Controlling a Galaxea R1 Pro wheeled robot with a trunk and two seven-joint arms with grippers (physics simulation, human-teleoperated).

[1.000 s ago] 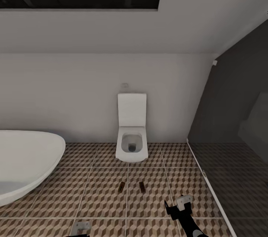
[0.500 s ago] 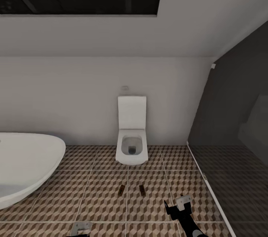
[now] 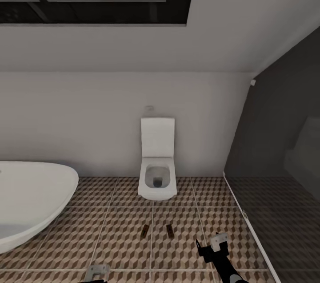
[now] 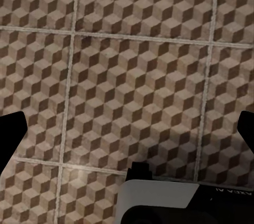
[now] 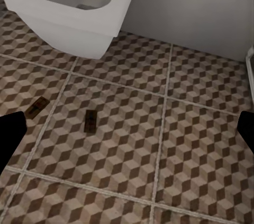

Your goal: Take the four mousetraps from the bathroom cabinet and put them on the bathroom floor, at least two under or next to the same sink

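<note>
Traps point(image 3: 145, 230) point(image 3: 170, 230) seen lower centre, by toilet point(image 3: 157, 175); sink requirement risked. Left fingers point(image 4: 11, 138) apart, right fingers point(image 5: 10, 131) apart, nothing held.

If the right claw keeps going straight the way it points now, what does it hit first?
Probably the cube-patterned tile floor, bare ahead of the open right claw. The nearer small brown wooden mousetrap lies just off that line, short of the white toilet; depth is unclear.

text: none legible | left pincer point(image 4: 127, 129) housing: faint pale lettering at its edge, too small to read
</note>
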